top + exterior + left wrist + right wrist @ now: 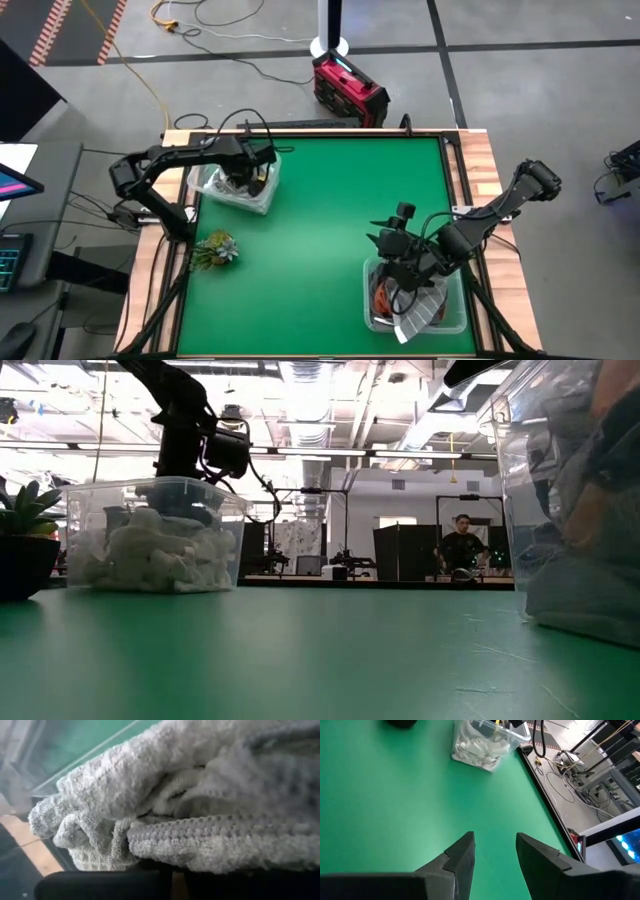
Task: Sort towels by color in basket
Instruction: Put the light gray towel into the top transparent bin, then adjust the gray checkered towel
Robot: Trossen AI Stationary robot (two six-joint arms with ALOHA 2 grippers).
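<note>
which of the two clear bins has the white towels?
The clear bin at the far left of the table, under the left claw: pale white towels fill it. The near-right bin holds orange and checked cloths.

Left gripper (243, 178) inside far-left bin (262, 197); right gripper (398, 262) over near-right bin (455, 318).

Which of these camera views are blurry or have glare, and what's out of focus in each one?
Low view: the clear bin at the right edge is close and blurred; ceiling lights glare behind. Left wrist view: the pale towels fill the frame, soft at the far edge. Right wrist view: the right end effector and the green mat look fairly sharp. High view: evenly lit, no strong glare.
</note>
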